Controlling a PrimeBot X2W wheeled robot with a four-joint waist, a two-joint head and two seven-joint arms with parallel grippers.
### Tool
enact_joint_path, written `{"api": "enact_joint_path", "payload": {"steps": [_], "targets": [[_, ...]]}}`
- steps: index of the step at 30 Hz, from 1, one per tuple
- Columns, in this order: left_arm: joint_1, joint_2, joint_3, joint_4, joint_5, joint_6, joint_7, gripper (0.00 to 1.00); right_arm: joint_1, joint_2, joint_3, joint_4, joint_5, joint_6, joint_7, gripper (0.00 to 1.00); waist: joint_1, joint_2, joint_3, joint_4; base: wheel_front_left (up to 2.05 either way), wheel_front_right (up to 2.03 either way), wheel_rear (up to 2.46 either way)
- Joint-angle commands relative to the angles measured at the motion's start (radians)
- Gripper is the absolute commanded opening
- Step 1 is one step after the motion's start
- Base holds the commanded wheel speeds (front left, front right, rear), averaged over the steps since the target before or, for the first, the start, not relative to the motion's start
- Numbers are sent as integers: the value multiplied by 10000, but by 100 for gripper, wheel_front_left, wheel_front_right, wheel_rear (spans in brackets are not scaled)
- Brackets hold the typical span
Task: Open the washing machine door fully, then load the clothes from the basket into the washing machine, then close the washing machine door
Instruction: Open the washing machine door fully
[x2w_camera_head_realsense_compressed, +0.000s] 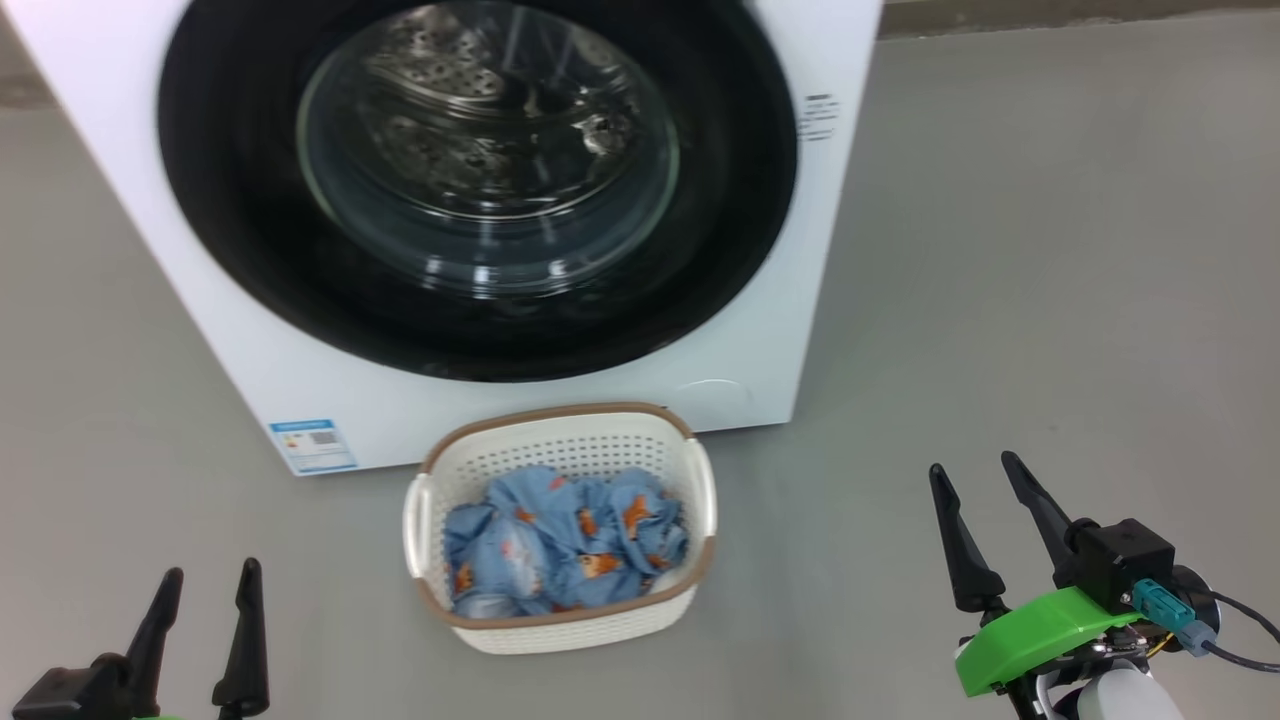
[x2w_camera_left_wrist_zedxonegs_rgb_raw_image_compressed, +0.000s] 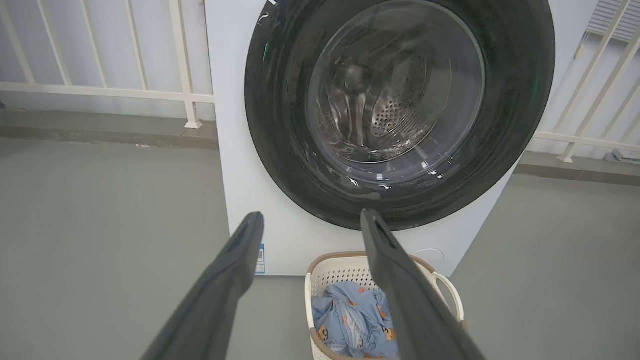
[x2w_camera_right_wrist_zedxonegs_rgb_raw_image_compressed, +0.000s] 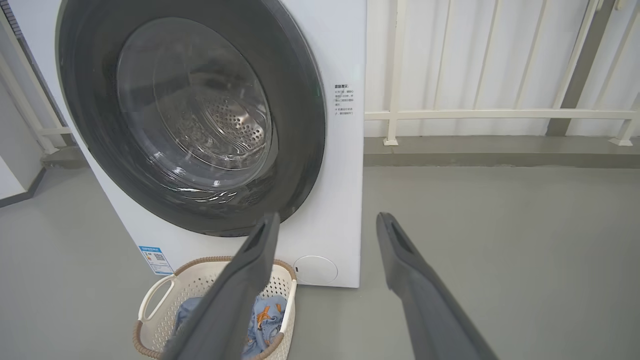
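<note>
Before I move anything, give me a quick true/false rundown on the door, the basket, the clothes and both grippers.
1. The washing machine door is shut. True.
2. The basket stands on the floor in front of the washing machine. True.
3. The clothes are inside the washing machine. False: they lie in the basket.
4. The left gripper holds a garment. False: it is open and empty.
5. The right gripper is open, to the basket's right. True.

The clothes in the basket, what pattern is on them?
The clothes are light blue with small orange-brown cartoon bears, clearest in the left wrist view.
</note>
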Motion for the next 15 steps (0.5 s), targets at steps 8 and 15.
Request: {"api": "enact_joint_path", "payload": {"steps": [8, 15], "targets": [[-537, 111, 775, -516, 132, -33, -95, 100, -336, -30, 179, -339, 132, -11, -132, 100, 0, 0, 117, -1, 117, 116, -233], [-431, 67, 698, -800, 265, -33, -95, 100, -373, -30, 199, -422, 220, -11, -132, 100, 0, 0, 156, -50, 67, 67, -133]]}}
